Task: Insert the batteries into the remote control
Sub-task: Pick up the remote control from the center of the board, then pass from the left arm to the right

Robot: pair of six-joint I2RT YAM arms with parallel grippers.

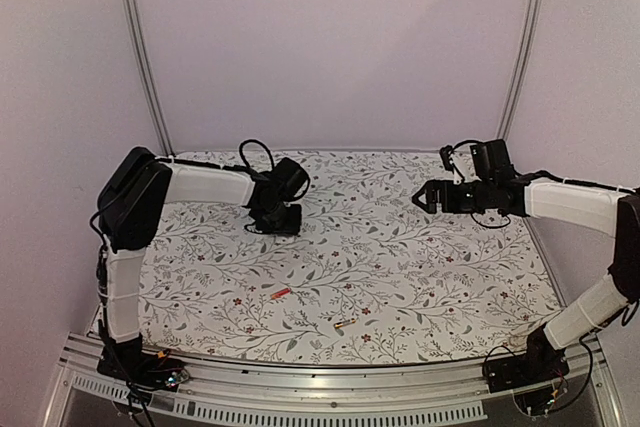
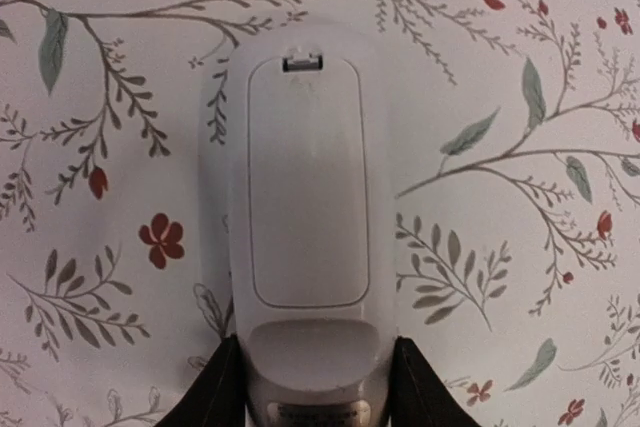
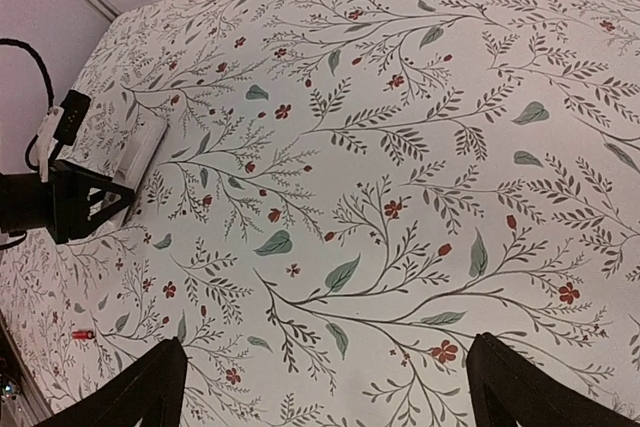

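The white remote control (image 2: 305, 197) lies back up on the flowered cloth, its battery cover in place. My left gripper (image 2: 315, 372) is shut on the remote's near end, one finger against each side. In the top view the left gripper (image 1: 278, 215) is at the back left and hides the remote. The red battery (image 1: 281, 292) and the dark battery with yellow-orange marking (image 1: 345, 323) lie on the cloth near the front. My right gripper (image 1: 420, 197) hovers open and empty at the back right; it also shows in the right wrist view (image 3: 325, 342), along with the remote (image 3: 140, 152) and the red battery (image 3: 82, 333).
The flowered cloth (image 1: 400, 277) covers the whole table. White walls and metal posts (image 1: 145, 57) stand behind it, and a metal rail (image 1: 330, 382) runs along the front edge. A black cable (image 1: 255, 152) loops above the left wrist.
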